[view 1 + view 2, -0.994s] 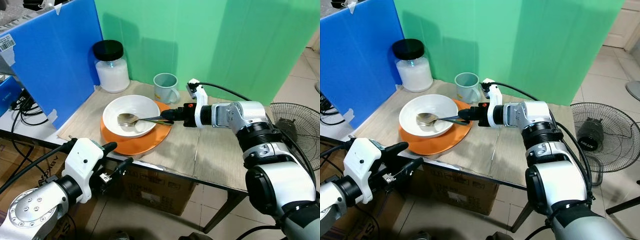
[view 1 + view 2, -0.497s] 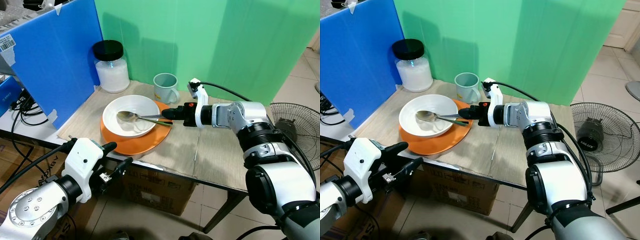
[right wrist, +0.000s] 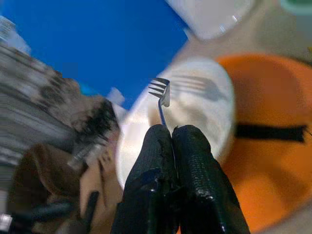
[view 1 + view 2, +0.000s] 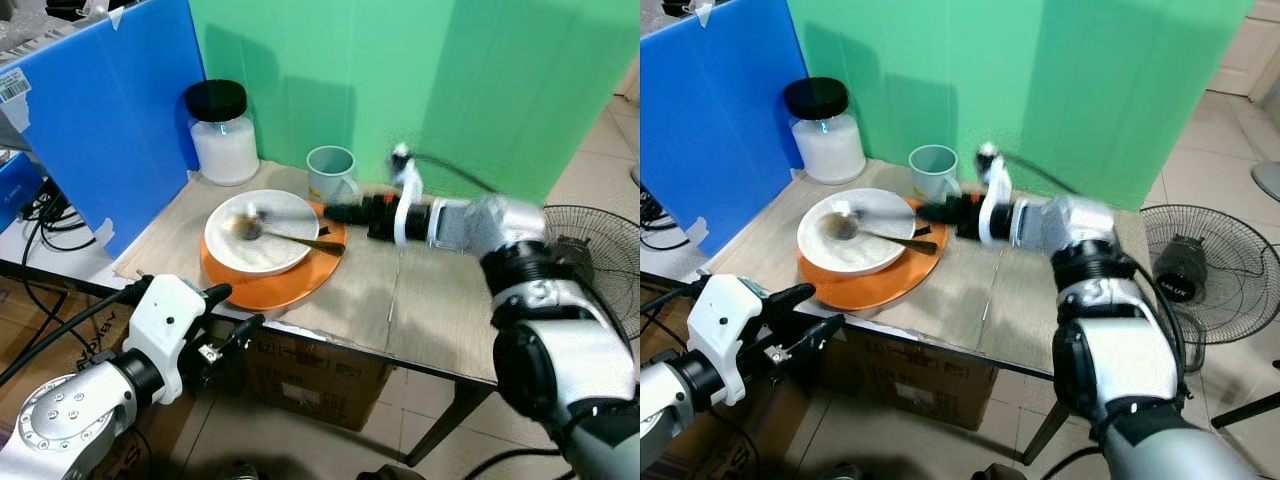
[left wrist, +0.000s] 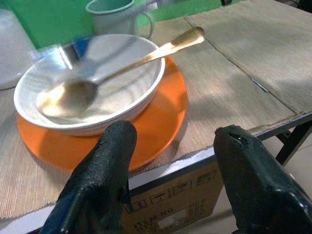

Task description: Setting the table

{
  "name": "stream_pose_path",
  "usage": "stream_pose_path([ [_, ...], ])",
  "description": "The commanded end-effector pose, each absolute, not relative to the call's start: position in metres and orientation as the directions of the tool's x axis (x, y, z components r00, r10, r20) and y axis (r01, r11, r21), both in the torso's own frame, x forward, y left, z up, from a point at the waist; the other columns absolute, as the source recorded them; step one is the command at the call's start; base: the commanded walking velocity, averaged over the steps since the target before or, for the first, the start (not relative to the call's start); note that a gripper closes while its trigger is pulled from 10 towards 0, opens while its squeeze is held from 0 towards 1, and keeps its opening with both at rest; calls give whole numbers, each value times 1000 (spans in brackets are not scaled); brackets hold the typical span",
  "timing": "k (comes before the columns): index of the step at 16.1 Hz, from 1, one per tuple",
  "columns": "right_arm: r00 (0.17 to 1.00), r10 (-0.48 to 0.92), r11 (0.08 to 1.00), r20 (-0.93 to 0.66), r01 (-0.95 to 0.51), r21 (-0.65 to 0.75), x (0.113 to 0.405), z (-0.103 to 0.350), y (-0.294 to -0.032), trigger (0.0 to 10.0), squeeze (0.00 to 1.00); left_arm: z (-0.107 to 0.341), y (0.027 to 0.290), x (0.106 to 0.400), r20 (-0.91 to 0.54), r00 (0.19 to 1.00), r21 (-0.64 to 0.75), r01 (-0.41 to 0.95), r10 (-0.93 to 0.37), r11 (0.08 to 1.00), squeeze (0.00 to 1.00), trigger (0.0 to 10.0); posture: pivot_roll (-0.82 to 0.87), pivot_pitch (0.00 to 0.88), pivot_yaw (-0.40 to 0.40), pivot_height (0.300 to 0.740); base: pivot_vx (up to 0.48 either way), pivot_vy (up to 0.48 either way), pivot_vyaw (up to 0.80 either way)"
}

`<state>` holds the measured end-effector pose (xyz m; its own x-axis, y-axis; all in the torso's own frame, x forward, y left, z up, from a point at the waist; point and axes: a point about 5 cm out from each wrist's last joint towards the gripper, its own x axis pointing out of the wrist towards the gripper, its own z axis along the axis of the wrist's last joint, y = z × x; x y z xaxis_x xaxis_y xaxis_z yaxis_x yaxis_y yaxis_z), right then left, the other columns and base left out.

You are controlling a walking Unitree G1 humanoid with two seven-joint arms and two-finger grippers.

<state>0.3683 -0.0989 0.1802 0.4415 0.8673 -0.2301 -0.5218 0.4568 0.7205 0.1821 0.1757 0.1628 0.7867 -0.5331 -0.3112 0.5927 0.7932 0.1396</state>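
Note:
A white bowl (image 4: 268, 257) sits on an orange plate (image 4: 290, 287) on the table. A gold-handled spoon (image 4: 287, 240) lies in the bowl, its handle resting over the rim toward the right. My right gripper (image 4: 337, 212) hovers blurred just above the plate's far right edge, beside the green mug (image 4: 331, 172). It is shut on a fork (image 3: 160, 92), whose tines point out over the bowl. My left gripper (image 5: 175, 135) stands open with nothing in it, above the table's front edge near the plate.
A white jar with a black lid (image 4: 222, 135) stands at the back left against a blue board (image 4: 110, 110). A green backdrop closes the far side. A cardboard box (image 4: 310, 375) sits under the table, and a floor fan (image 4: 582, 236) stands to the right.
The spoon now lies free in the bowl. My right gripper has shifted only slightly with the fork in it. The left arm has stayed put.

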Motion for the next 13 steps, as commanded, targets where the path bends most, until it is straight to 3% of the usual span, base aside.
stream_pose_path([
  [1, 449, 871, 438, -199, -528, 727, 370, 189, -102, 0, 0, 166, 177, 183, -300, 793, 148, 587, -530, 796, 0, 10000, -12, 11, -5, 740, 0, 0, 0],
  [6, 495, 861, 389, -113, -500, 774, 363, 193, -118, 0, 0, 167, 175, 185, -285, 799, 141, 581, -529, 802, 0, 10000, -19, 8, 7, 740, 0, 0, 0],
  [9, 548, 836, 332, 17, -531, 780, 354, 198, -126, 0, 0, 172, 172, 195, -212, 853, 156, 510, -476, 846, 0, 10000, -18, 6, 3, 740, 0, 0, 0],
  [10, 550, 831, 320, 81, -593, 739, 343, 202, -127, 5412, 0, 173, 169, 198, -180, 873, 154, 480, -453, 864, 0, 10000, -19, 5, 2, 740, 0, 0, 0],
  [11, 539, 829, 278, 149, -628, 727, 331, 206, -129, 10000, 0, 175, 165, 201, -148, 892, 165, 449, -428, 878, 0, 10000, -20, 5, 3, 740, 0, 0, 0],
  [13, 554, 797, 239, 240, -654, 717, 310, 206, -136, 10000, 0, 177, 157, 206, -84, 922, 174, 388, -379, 905, 0, 10000, -32, 2, 11, 740, 0, 0, 0],
])
